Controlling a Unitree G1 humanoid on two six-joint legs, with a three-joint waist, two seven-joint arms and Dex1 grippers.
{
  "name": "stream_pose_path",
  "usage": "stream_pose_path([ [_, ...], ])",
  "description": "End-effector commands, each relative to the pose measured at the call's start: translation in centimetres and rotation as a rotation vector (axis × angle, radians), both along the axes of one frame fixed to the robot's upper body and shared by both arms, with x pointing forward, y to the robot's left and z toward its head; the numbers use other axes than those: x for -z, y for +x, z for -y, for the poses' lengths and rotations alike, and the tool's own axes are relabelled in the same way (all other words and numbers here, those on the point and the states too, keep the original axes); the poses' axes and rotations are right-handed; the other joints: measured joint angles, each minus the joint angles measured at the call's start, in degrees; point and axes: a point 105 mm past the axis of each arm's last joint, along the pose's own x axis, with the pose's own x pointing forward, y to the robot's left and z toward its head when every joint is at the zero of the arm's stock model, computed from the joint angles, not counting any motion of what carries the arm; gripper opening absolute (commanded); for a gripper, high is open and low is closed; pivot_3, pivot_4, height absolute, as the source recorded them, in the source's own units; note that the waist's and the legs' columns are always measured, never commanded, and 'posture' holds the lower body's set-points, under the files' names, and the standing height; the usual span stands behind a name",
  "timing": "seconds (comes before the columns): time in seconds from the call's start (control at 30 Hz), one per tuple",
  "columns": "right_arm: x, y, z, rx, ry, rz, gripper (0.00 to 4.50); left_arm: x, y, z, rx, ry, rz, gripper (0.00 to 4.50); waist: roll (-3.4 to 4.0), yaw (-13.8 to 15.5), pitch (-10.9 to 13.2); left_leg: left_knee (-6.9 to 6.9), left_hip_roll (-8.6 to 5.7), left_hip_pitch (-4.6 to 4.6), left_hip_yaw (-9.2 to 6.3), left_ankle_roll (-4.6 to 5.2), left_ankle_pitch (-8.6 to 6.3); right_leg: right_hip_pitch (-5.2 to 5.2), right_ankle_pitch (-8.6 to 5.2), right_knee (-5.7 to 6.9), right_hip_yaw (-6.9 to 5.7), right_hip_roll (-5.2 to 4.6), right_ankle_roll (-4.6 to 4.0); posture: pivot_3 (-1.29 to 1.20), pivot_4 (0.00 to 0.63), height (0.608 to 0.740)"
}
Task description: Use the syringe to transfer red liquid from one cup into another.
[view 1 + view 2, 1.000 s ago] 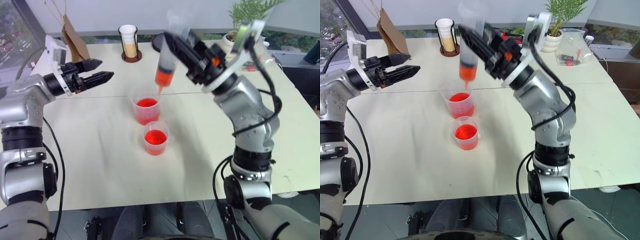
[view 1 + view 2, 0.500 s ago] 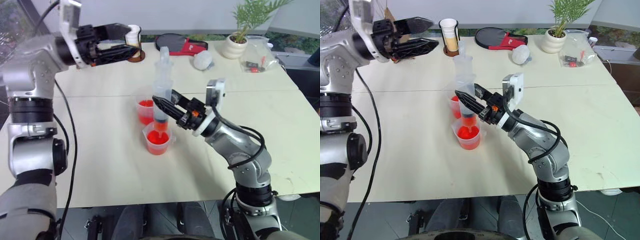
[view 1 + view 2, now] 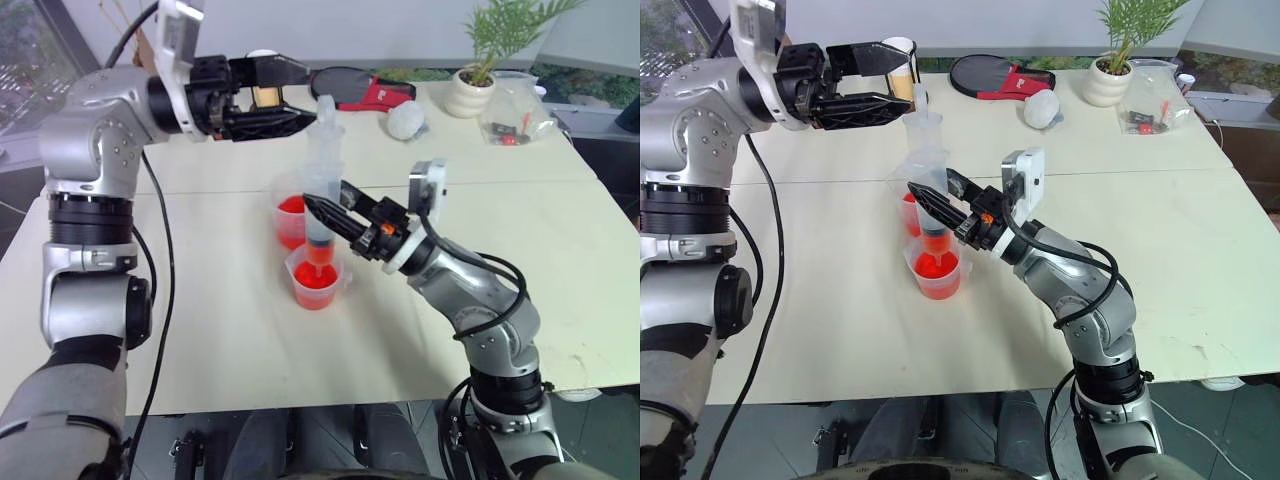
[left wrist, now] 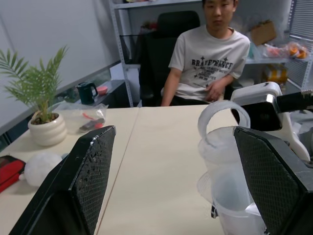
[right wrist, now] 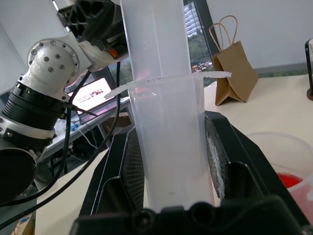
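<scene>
Right gripper (image 3: 322, 213) was clamped on the barrel of the large clear plastic syringe (image 3: 322, 190), which stood upright with its orange-red tip down in the smaller clear plastic cup (image 3: 316, 281) of bright red-orange liquid (image 3: 314, 279). The taller clear plastic cup (image 3: 289, 215) sat just behind, touching or nearly so. Left gripper (image 3: 292, 95) hovered level beside the plunger top, jaws apart, holding nothing. All on a cream table (image 3: 220, 310).
</scene>
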Motion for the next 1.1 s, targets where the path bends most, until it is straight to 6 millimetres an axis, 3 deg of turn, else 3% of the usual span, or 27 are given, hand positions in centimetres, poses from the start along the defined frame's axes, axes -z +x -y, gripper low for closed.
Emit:
stream_pose_path([
  [0.03, -1.2, -1.1, -0.5, -0.033, 0.002, 0.078, 1.41, -1.4, -0.8, 1.1, 0.028, -0.005, 0.074, 3.94, 0.00, 0.0, 0.0, 0.00, 0.00, 0.00, 0.00, 0.00, 0.00, 0.00, 0.00, 0.00, 0.00, 0.00, 0.00, 0.00, 0.150, 0.740],
  [0.13, -1.2, -1.2, -0.6, -0.040, -0.003, 0.083, 1.41, -1.0, -0.6, 1.8, 0.035, 0.009, 0.094, 3.07, 0.00, 0.1, 0.0, 0.01, 0.00, 0.00, -0.02, -0.01, 0.01, 0.02, 0.00, 0.00, 0.00, 0.00, 0.00, 0.00, 0.150, 0.740],
  [0.33, -1.4, -1.1, -0.6, -0.035, -0.004, 0.095, 1.41, -1.2, -1.0, 2.3, 0.088, -0.008, 0.080, 0.09, 0.00, 0.0, 0.0, 0.00, 0.01, 0.00, -0.01, -0.02, 0.01, 0.01, 0.00, -0.01, 0.00, 0.01, 0.00, 0.00, 0.150, 0.740],
  [0.5, -1.8, -1.2, -0.6, -0.037, -0.018, 0.121, 1.41, -0.6, -1.3, 2.5, 0.111, 0.008, 0.055, 0.03, 0.00, 0.0, 0.0, 0.01, 0.01, 0.00, -0.01, -0.01, 0.00, 0.01, 0.00, -0.01, 0.00, 0.01, 0.00, 0.00, 0.150, 0.740],
  [0.7, -3.6, -0.8, 0.2, -0.009, 0.011, 0.152, 1.41, 1.3, -1.6, 2.8, 0.136, 0.036, -0.002, 0.03, 0.00, 0.0, 0.0, 0.01, 0.01, 0.00, -0.01, -0.01, 0.00, 0.02, 0.00, -0.02, 0.00, 0.01, 0.00, 0.00, 0.150, 0.740],
  [1.1, -5.0, -1.2, 0.1, -0.014, 0.029, 0.193, 1.41, 5.8, -2.3, 3.7, 0.162, 0.099, -0.098, 0.03, 0.00, 0.1, 0.0, 0.01, 0.01, 0.00, -0.03, -0.03, 0.02, 0.02, 0.00, -0.01, 0.00, 0.01, 0.00, 0.00, 0.150, 0.740],
])
